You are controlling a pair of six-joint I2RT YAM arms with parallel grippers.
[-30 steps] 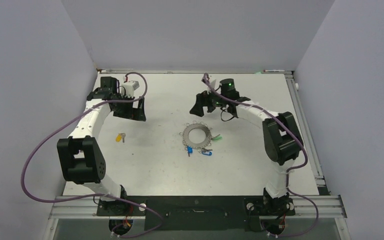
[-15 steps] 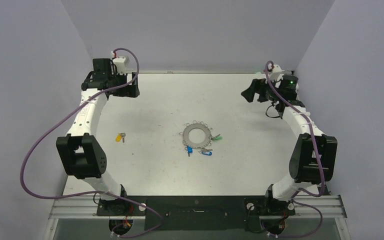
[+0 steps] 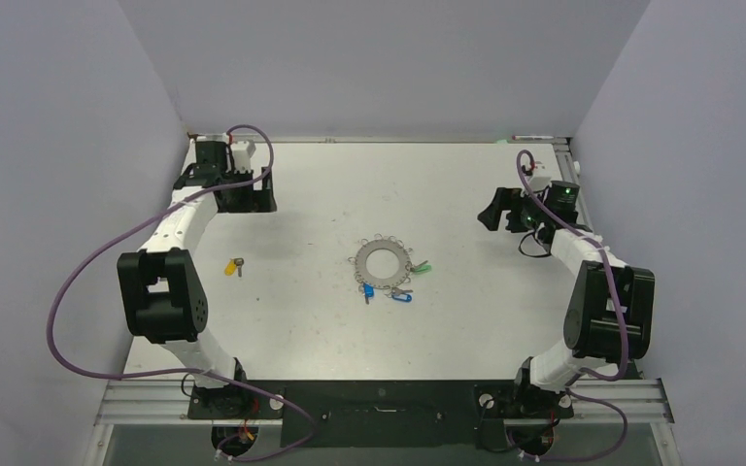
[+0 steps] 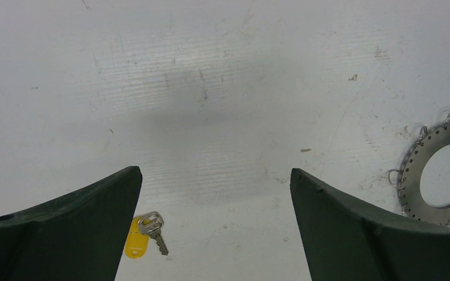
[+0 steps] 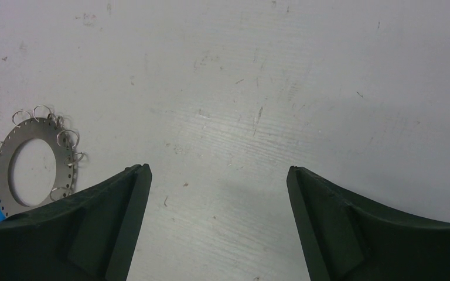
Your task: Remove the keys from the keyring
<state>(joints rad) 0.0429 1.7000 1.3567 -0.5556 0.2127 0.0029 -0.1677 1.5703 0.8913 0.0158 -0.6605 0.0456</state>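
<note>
Currently the flat grey washer-like metal keyring (image 3: 361, 262) lies mid-table, with tiny blue- and green-headed keys (image 3: 400, 294) at its near-right rim. One yellow-headed key (image 3: 230, 267) lies loose, well apart to the left. The right gripper (image 5: 218, 168), fingers spread and empty, looks slightly nearer the ring than the left gripper (image 4: 214, 171), which is also spread, though the overhead view is coarse.

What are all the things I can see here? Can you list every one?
table: one, white, under everything
keyring: one, grey metal with little wire loops, in the middle
yellow key: one, lying loose, left of the keyring, apart from it
blue keys: two, at the keyring's near rim
green key: one, at the keyring's right rim
cables: two, purple, one along each arm
left arm, right arm: white and black, one each side
left tool: dark, open, empty, far left
right tool: dark, open, empty, far right
</note>
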